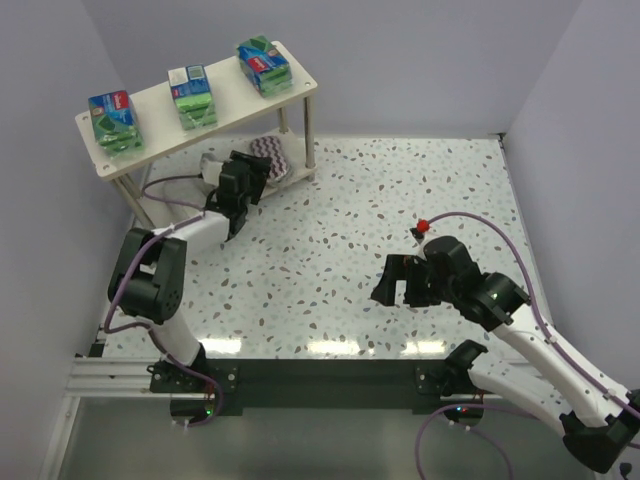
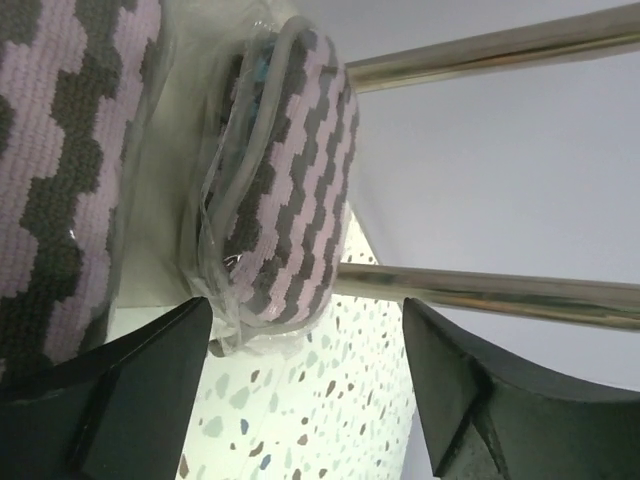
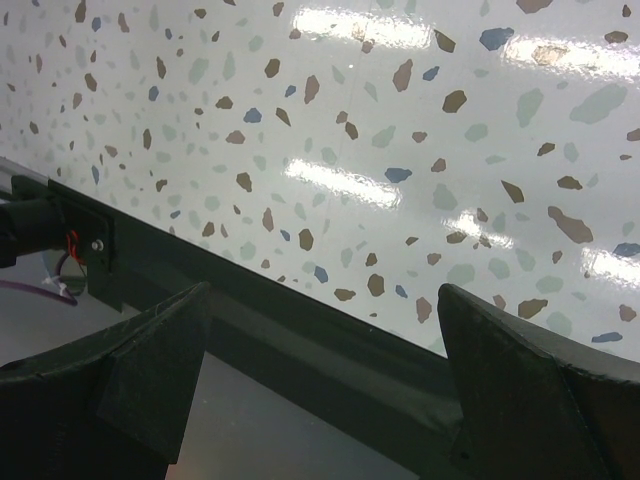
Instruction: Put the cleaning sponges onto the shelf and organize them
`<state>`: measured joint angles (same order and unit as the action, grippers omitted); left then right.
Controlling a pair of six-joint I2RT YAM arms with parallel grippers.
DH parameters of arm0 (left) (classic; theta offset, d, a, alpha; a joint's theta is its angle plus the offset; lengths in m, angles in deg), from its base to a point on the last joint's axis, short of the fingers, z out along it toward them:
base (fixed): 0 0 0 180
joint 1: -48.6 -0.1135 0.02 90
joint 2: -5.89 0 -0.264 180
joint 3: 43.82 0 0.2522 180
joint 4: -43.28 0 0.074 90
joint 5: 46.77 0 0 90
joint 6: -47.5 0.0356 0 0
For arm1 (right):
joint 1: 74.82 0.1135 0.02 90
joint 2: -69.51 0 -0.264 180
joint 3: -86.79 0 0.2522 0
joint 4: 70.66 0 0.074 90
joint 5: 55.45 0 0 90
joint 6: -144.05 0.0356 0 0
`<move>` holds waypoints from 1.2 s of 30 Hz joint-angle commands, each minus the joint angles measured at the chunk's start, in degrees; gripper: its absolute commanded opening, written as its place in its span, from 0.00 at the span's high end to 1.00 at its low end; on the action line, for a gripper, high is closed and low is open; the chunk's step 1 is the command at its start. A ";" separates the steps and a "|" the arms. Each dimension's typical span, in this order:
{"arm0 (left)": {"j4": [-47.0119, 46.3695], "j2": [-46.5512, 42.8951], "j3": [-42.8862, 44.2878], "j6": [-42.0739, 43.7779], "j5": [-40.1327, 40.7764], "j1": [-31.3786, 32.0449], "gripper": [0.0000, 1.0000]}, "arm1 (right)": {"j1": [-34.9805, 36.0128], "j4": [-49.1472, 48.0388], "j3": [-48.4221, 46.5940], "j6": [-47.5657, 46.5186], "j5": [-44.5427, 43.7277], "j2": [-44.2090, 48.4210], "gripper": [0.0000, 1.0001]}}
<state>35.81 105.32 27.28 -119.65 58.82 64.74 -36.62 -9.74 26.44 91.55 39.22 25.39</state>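
Placing pad (image 2: 285, 170) on lower shelf (image 2: 150, 235): left gripper (image 2: 305, 335) open, pad free. Right gripper (image 3: 325, 345) open, empty. Next I retreat straight, clear of the legs (image 2: 480, 290).

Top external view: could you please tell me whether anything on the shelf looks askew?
Only slightly. On the shelf, the left green-and-blue pack, middle pack and right pack stand apart; the right one looks a little turned.

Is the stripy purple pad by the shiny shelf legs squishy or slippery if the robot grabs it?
Probably squishy: the stripy pad looks knitted and puffy, so it should give when squeezed. Its loose clear wrap is crinkly and glossy, so a grip might slip a bit.
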 commanded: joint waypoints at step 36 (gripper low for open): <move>37.31 -59.27 -9.10 42.94 -32.47 15.15 0.00 | -0.05 -1.37 -1.66 2.23 -7.48 10.89 0.02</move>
<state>68.99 48.15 12.68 -83.48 30.34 79.76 -36.62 -9.76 26.40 92.79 33.76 35.49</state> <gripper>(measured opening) 0.997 0.983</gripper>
